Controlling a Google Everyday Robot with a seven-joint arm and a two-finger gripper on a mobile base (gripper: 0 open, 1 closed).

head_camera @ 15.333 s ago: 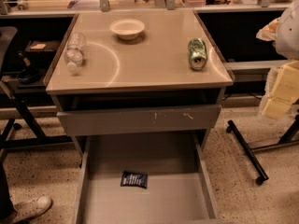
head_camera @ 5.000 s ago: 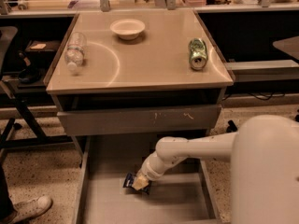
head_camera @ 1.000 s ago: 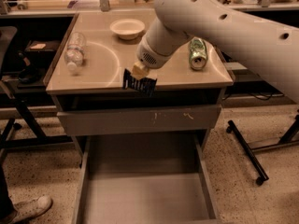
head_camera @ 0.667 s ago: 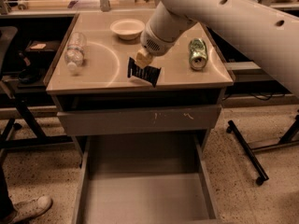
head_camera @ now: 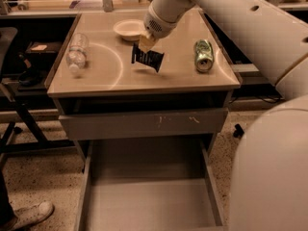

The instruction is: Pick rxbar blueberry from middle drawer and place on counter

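Jaws pinch flat, dark rxbar blueberry (head_camera: pixel 148 58) by top edge, over glossy tan counter (head_camera: pixel 168 82).

There is one gripper (head_camera: pixel 145 44), above the middle of the counter (head_camera: pixel 173 79), and it holds one rxbar blueberry (head_camera: pixel 148 58) between its fingers. The counter itself is one. On it I count three loose things: one white bowl (head_camera: pixel 128 29), one clear plastic bottle (head_camera: pixel 77 50) lying on its side, and one green can (head_camera: pixel 203 55), also lying. Below there are two drawers: one scratched drawer front (head_camera: pixel 139 124) and one middle drawer (head_camera: pixel 144 207), pulled out. One shoe (head_camera: pixel 30 214) is on the floor.
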